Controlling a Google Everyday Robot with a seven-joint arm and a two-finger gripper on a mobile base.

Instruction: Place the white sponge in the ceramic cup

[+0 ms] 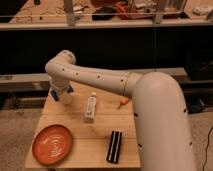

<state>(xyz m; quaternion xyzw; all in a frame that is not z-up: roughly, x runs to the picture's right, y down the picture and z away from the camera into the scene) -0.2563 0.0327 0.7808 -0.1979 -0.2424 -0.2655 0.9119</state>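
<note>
The ceramic cup [65,98], a small whitish upright cylinder, stands at the far left corner of the wooden table [100,130]. My gripper [60,92] hangs directly over it, above its rim, with a bluish part showing beside it. The arm [100,77] reaches in from the right across the back of the table. I do not see the white sponge; the gripper hides whatever is between it and the cup.
A long white capped bottle [90,107] lies near the table's middle. An orange plate [53,144] sits at the front left. A black oblong object [115,146] lies at the front. A small orange item [121,104] lies beside the arm. Dark shelving stands behind.
</note>
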